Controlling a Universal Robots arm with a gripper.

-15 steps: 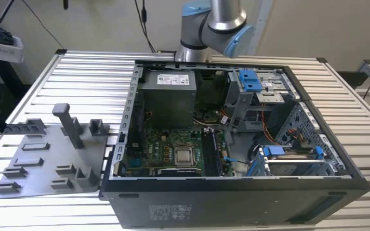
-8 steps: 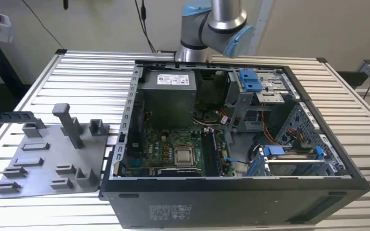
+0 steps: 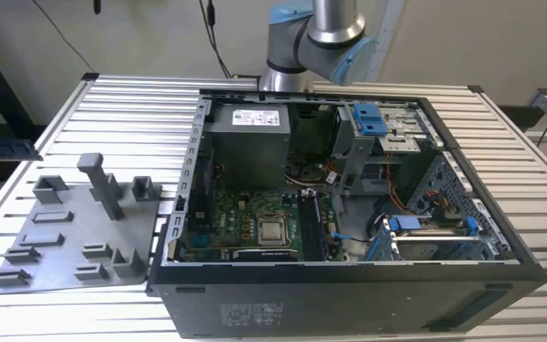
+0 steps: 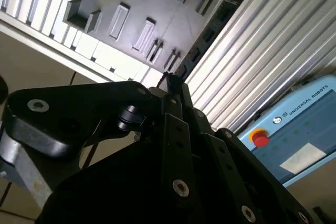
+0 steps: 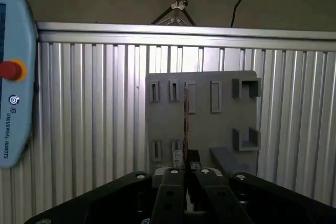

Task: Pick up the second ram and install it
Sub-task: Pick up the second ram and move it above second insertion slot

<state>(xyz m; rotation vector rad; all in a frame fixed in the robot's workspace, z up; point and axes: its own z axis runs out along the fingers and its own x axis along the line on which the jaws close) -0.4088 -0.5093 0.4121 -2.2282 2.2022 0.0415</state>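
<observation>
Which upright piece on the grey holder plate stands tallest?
The T-topped post near the middle of the holder plate; nothing else on it rises nearly as high.

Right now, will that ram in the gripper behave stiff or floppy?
Probably stiff: the ram juts straight from the gripper without sagging. Likely light, being thin edge-on in the first wrist view. Held by one end, it may pivot if bumped.

The holder plate [image 3: 74, 231] lies on the table [image 3: 131, 107], exterior view's left of the case [image 3: 350, 306].
</observation>
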